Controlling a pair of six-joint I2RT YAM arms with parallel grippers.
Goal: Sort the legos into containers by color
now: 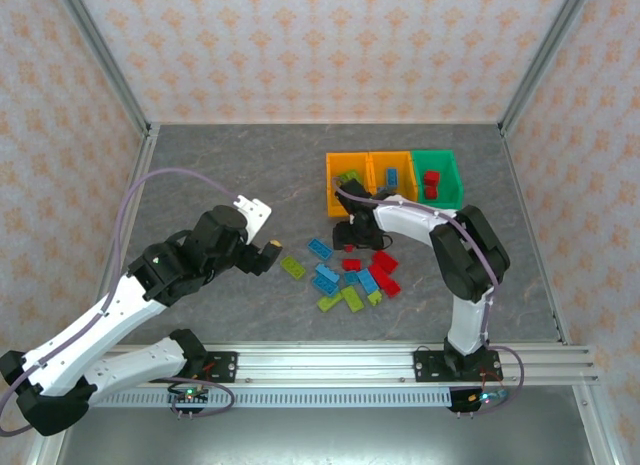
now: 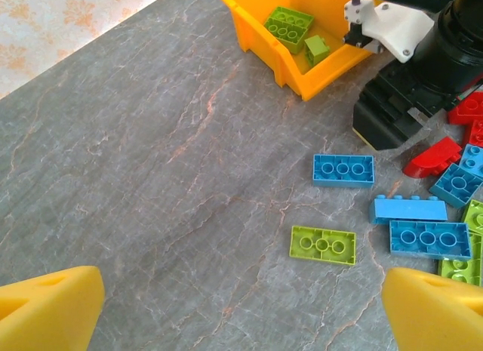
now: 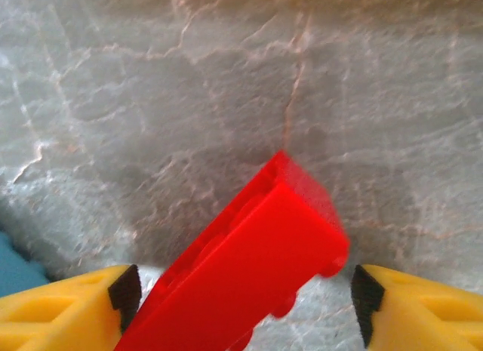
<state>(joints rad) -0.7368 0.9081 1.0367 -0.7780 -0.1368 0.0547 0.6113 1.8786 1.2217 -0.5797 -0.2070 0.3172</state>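
Small studded legos [image 1: 352, 277], red, blue and lime, scattered on grey marbled tabletop [image 1: 230, 165] near two orange bins [image 1: 350, 156] and one green bin [image 1: 436, 153], some inside, left claw [image 2: 241, 294] spread wide, right claw [image 3: 245, 290] spread around tilted glossy red brick [image 3: 260, 249]

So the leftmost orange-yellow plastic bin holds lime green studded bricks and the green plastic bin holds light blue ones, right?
Not quite: the green plastic bin holds red studded bricks, not light blue ones, as the top external view shows. The leftmost orange-yellow plastic bin does hold lime green studded bricks.
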